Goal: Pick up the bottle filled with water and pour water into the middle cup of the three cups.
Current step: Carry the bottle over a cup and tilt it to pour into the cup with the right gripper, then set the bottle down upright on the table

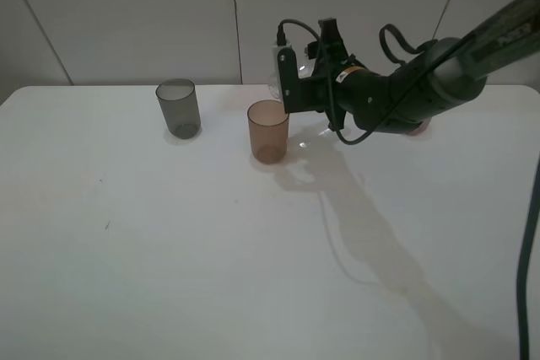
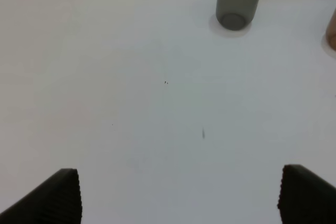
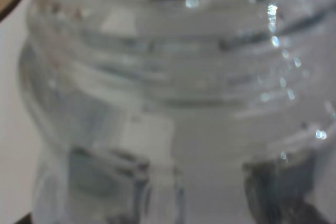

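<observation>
While right fingers (image 1: 288,82) clasp the bottle (image 3: 173,103) | left fingers (image 2: 58,198) spread apart, wrist view only

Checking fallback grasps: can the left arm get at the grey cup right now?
Probably yes. The left end effector is open, the grey cup stands upright ahead of it, and only bare table lies between. The right arm is over by the orange cup.
</observation>
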`<state>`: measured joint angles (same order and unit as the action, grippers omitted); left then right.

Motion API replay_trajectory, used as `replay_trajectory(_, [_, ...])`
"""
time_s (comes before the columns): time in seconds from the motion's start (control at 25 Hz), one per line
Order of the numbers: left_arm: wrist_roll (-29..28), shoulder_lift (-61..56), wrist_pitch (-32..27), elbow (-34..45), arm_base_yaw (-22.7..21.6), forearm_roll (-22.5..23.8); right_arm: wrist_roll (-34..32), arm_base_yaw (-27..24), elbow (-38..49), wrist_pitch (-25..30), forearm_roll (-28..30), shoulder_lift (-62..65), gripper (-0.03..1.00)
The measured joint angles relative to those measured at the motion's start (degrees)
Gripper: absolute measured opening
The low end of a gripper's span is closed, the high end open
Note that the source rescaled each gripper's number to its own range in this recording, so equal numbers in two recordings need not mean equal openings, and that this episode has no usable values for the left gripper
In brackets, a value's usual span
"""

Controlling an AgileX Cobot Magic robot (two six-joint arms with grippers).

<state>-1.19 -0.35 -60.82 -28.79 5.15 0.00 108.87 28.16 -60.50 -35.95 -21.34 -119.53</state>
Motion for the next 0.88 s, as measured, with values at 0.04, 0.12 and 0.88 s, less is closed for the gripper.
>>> replay_trajectory(0.04, [0.00, 0.00, 0.00, 0.00, 0.00, 0.00, 1.22, 0.00, 0.00, -0.41, 0.00, 0.00, 0.01])
replay_trajectory(0.12, [0.00, 0.00, 0.00, 0.00, 0.00, 0.00, 3.38, 0.00, 0.00, -0.78, 0.00, 0.00, 0.01])
replay_trajectory(0.88, [0.00, 0.00, 0.00, 0.00, 0.00, 0.00, 6.26, 0.47, 0.00, -5.04, 2.93, 0.00, 0.01])
